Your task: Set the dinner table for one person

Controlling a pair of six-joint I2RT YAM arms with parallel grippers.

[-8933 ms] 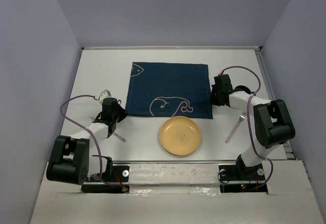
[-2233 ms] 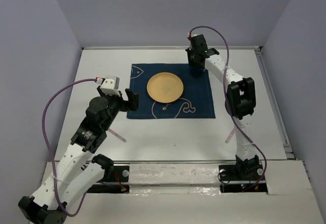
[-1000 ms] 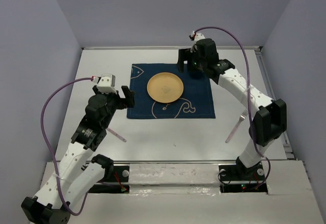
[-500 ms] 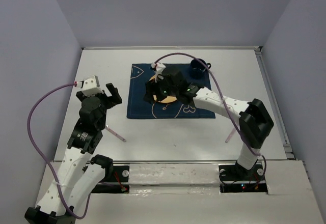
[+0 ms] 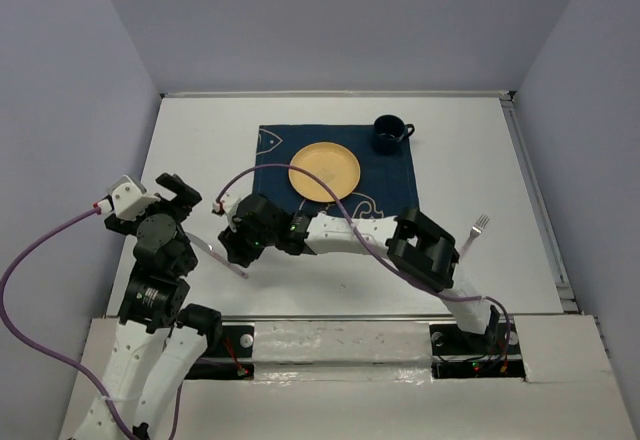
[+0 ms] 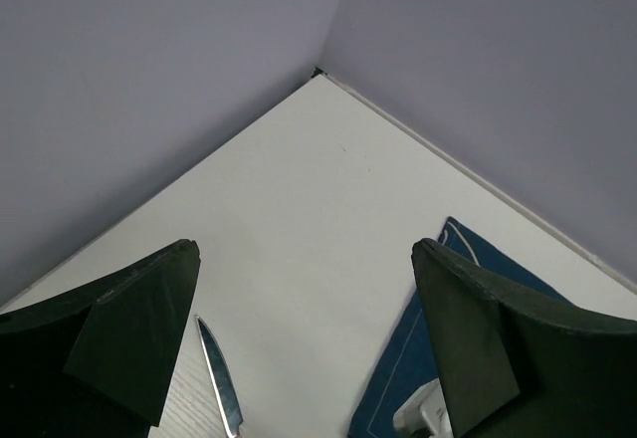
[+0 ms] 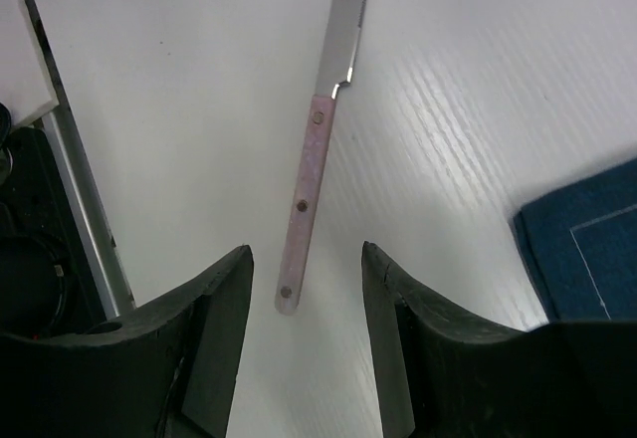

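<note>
Knife pickup, as I judge it: my right gripper (image 7: pixel 304 294) hangs jaws apart over the pink-handled steel knife (image 7: pixel 310 184) at lower left of the flat white matte dinner table (image 5: pixel 190 135), so next I lower and clamp the handle; left gripper (image 6: pixel 304 259) raised, jaws apart, empty.

White arms (image 5: pixel 345 235) w/ black joints (image 5: pixel 430 250), purple cables (image 5: pixel 80 214).
</note>
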